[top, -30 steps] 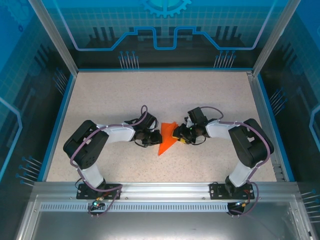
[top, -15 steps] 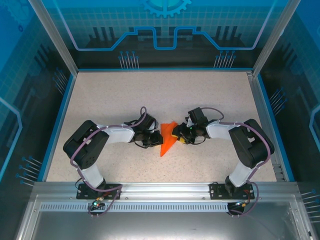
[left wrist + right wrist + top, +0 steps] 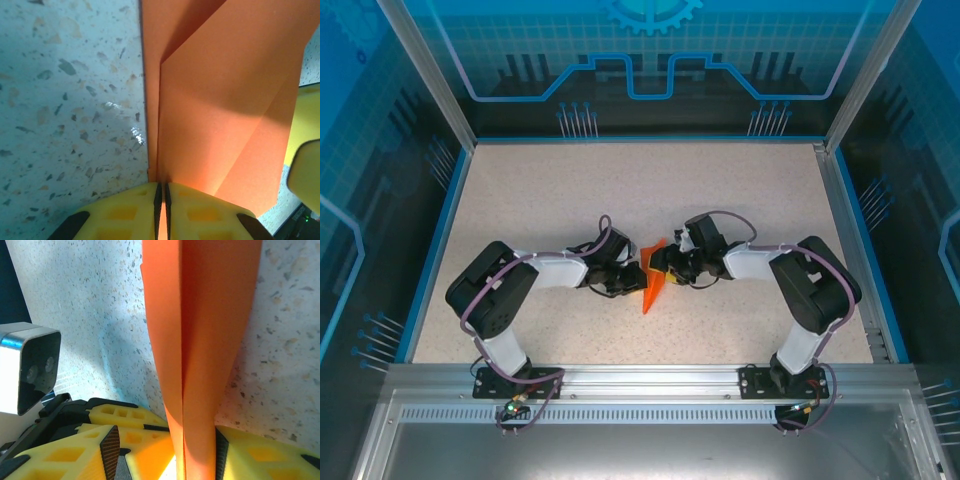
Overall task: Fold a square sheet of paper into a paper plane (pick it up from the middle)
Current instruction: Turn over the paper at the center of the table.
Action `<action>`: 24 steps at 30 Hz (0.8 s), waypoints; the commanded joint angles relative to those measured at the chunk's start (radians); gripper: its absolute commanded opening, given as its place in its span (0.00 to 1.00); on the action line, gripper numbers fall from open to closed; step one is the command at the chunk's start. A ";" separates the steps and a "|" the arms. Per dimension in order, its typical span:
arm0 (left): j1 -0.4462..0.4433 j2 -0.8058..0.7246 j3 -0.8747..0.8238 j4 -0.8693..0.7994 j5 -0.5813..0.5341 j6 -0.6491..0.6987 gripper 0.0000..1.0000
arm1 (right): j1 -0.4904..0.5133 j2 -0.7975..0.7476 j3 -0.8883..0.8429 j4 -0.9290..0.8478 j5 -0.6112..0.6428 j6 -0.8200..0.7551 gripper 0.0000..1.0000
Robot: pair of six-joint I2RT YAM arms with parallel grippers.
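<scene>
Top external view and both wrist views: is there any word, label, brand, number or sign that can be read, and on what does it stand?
No text can be read in any view.
Translucent blue back panel: a gear emblem and line patterns, no letters or numbers.
Folded bright orange paper sheet, yellow left claw, yellow right claw, speckled beige table: plain, no print.

So the creased, pointed orange sheet of paper (image 3: 654,285) is about mid-width of the speckled beige tabletop (image 3: 620,190), in its near half, right between the two arms. The black-and-yellow left gripper (image 3: 638,277) pinches it from the left, and the right gripper (image 3: 663,264) is open around it from the right, slightly farther back. The tip points toward the near edge.
</scene>
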 commanded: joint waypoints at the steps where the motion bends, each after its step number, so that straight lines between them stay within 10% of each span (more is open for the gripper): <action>1: -0.001 -0.006 -0.027 -0.028 0.016 -0.019 0.15 | 0.017 0.010 0.026 0.012 -0.001 -0.031 0.53; 20: 0.000 -0.027 -0.071 0.013 -0.019 -0.066 0.15 | 0.166 -0.154 -0.139 0.117 0.178 0.263 0.53; 24: 0.001 -0.027 -0.077 0.020 -0.020 -0.064 0.15 | 0.150 -0.175 -0.047 -0.111 0.284 0.102 0.54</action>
